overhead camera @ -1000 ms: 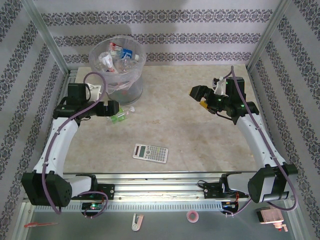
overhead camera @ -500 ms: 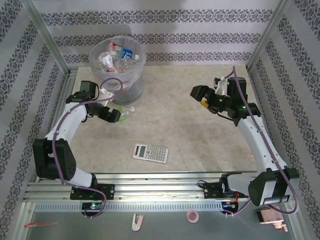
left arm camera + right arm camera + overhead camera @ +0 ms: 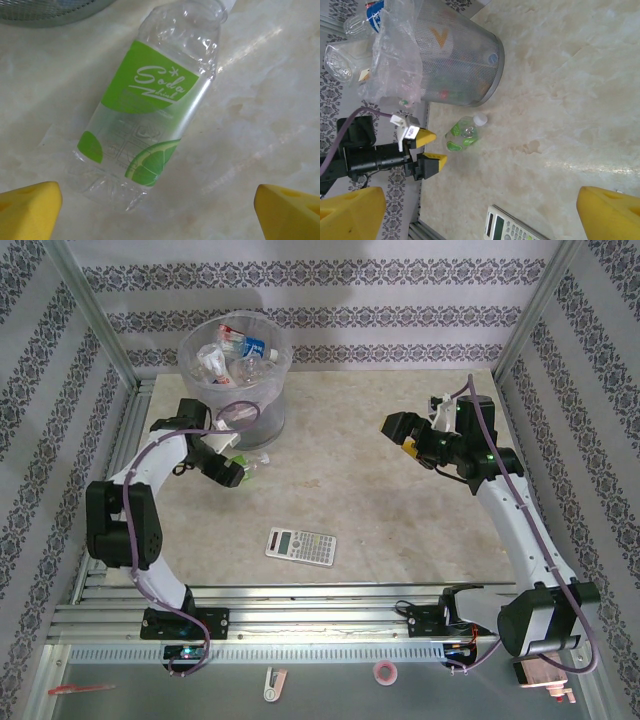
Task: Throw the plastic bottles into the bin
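Holding left gripper (image 3: 228,472) released and empty just short of green-labelled bottle (image 3: 150,115) lying flat beside bin (image 3: 258,412), its cap cropped in left wrist view, half masked from above; holding right gripper (image 3: 402,437) released, well apart.

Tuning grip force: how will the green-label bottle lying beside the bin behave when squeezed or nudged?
The bottle looks empty, so probably light. Its thin clear walls look creased, so a squeeze would likely crumple it. Round and lying on its side on the smooth table, it may roll or skid if nudged.
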